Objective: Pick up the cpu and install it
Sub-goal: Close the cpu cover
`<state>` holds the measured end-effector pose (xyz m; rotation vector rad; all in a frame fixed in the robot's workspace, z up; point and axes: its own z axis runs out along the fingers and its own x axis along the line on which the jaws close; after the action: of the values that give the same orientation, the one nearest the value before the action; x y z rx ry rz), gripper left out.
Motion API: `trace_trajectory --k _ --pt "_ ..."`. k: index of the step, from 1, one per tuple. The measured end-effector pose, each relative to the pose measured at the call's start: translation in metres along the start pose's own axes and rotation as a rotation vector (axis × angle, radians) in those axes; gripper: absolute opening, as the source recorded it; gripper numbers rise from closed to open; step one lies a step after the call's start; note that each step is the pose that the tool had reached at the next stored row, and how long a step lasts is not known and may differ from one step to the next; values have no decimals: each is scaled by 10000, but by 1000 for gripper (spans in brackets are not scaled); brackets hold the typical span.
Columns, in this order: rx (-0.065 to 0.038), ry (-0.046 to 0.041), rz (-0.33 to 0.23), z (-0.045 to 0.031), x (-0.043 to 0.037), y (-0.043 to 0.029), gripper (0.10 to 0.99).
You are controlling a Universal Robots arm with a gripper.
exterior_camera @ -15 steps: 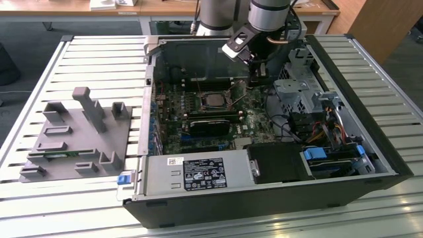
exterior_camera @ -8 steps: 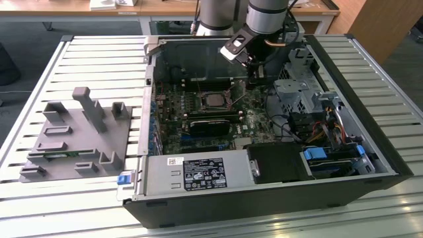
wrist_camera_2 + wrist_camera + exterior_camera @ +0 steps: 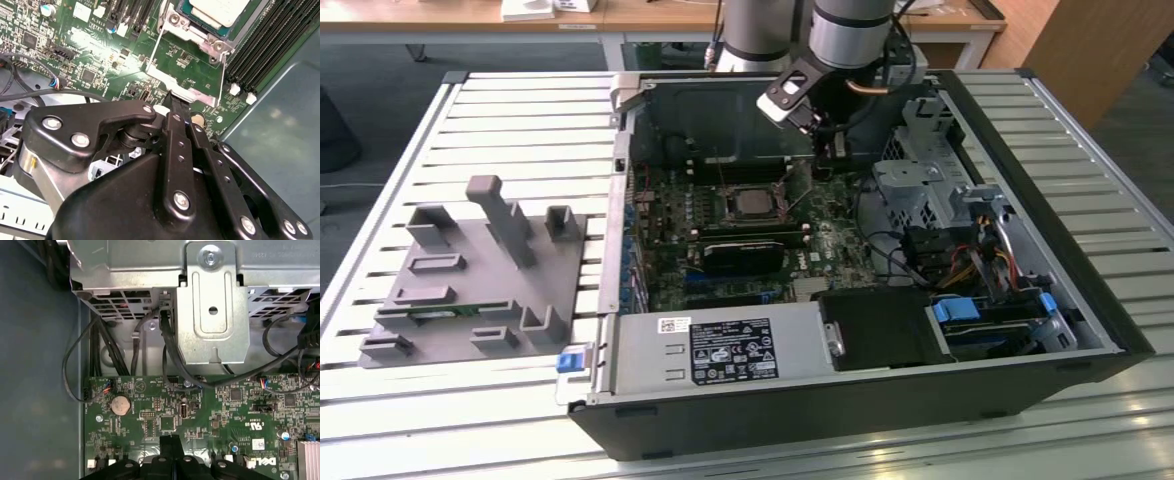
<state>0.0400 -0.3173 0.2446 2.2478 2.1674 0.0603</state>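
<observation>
The cpu (image 3: pixel 216 10) is being cradled by the socket frame (image 3: pixel 186 31), while the fingers (image 3: pixel 172 127) are being held closed on nothing beside its edge. Any pressing there is arguably best being applied slowly and squarely.

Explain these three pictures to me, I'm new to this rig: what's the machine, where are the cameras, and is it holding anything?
The machine is a robot arm reaching into an open computer case that lies on a slatted table. The exterior view comes from a camera off the arm. Both wrist views come from cameras riding on the arm, looking past its black pincer at the green motherboard. The pincer is shut, with nothing visible in it, and its tip is close to the metal socket frame. The cpu already sits in the socket. On the exterior view's left, a grey holder stands on the table.
</observation>
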Motion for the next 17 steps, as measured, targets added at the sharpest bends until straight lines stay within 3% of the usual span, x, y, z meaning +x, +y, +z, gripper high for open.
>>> trace_trajectory --k 17 --pt "0 14 1 -1 -3 -75 106"
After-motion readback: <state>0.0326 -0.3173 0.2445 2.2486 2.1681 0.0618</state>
